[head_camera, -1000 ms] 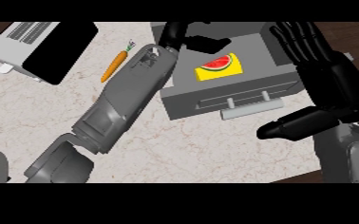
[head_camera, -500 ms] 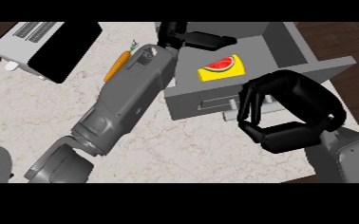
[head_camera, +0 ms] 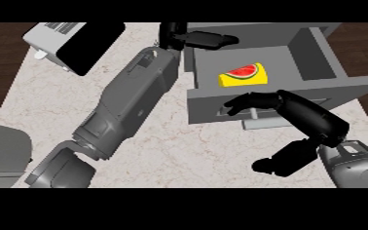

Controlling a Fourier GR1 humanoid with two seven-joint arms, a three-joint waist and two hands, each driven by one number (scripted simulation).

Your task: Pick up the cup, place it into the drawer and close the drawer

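While the grey boxy drawer (head_camera: 316, 53) stands open, the yellow cup (head_camera: 243, 75) lies inside. The right hand (head_camera: 302, 117) curls at its handle (head_camera: 262, 123). The left hand (head_camera: 194, 38) hovers spread above the drawer's far left side.

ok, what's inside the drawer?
The open drawer holds a yellow cup with a watermelon print. The left hand covers its far left corner; anything there is hidden.
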